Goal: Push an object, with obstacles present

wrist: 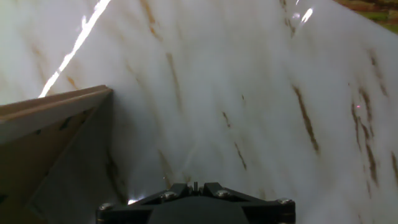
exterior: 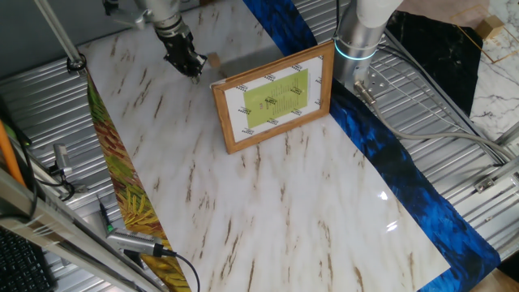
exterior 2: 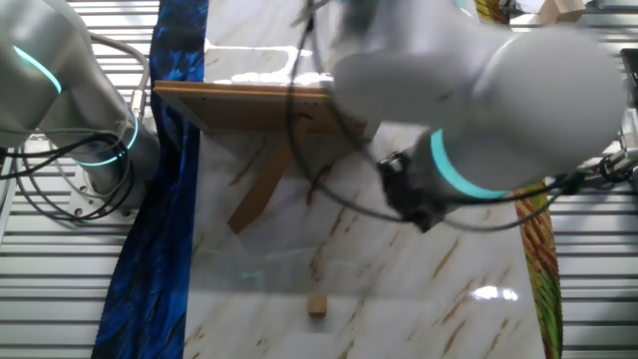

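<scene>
The tiny light-tan block (exterior: 215, 61) lies on the marble tabletop near the far edge, behind the picture frame; it also shows in the other fixed view (exterior 2: 317, 305). My gripper (exterior: 192, 68) is just left of the block, apart from it, with its fingers closed together and nothing between them. In the other fixed view the gripper (exterior 2: 416, 207) is dark and partly blurred under the arm. The brown wooden picture frame (exterior: 274, 97) with white mat and yellow-green sheet stands upright on its prop. The hand view shows the frame's back (wrist: 53, 143) at left; the block is out of view there.
A blue cloth strip (exterior: 381, 154) runs along the right side of the marble sheet (exterior: 268, 211). The robot's base (exterior: 361, 32) stands beside the frame. A leaf-patterned strip (exterior: 122, 186) borders the left side, with cables and tools (exterior: 130, 243) beyond.
</scene>
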Robot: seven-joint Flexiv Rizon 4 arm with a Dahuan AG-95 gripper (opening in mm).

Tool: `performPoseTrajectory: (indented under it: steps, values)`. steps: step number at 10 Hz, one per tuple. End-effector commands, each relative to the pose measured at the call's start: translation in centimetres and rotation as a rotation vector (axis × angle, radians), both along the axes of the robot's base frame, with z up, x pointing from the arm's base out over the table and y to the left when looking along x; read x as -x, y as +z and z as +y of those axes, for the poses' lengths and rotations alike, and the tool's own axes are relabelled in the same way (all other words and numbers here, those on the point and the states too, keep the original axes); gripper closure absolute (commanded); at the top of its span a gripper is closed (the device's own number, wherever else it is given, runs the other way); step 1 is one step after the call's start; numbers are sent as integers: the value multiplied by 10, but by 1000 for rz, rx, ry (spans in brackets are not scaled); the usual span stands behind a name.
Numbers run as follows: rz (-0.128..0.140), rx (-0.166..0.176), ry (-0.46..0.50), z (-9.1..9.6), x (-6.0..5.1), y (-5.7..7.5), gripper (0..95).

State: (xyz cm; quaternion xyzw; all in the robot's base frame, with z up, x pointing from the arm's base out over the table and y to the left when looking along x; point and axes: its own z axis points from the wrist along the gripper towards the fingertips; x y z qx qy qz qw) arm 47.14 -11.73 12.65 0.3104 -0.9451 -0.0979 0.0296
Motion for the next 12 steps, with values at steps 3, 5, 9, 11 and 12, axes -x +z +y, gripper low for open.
performPoseTrajectory:
  steps: [3, 5, 9, 11, 12]
  values:
    - [38, 1, 43, 0, -1, 0, 950]
    - [32, 0, 54, 0, -1, 0, 950]
    - [61, -18, 18, -5, 8, -5, 950]
    - [68, -42, 37, -36, 34, -14, 950]
    - [69, -43, 45, -48, 42, -17, 950]
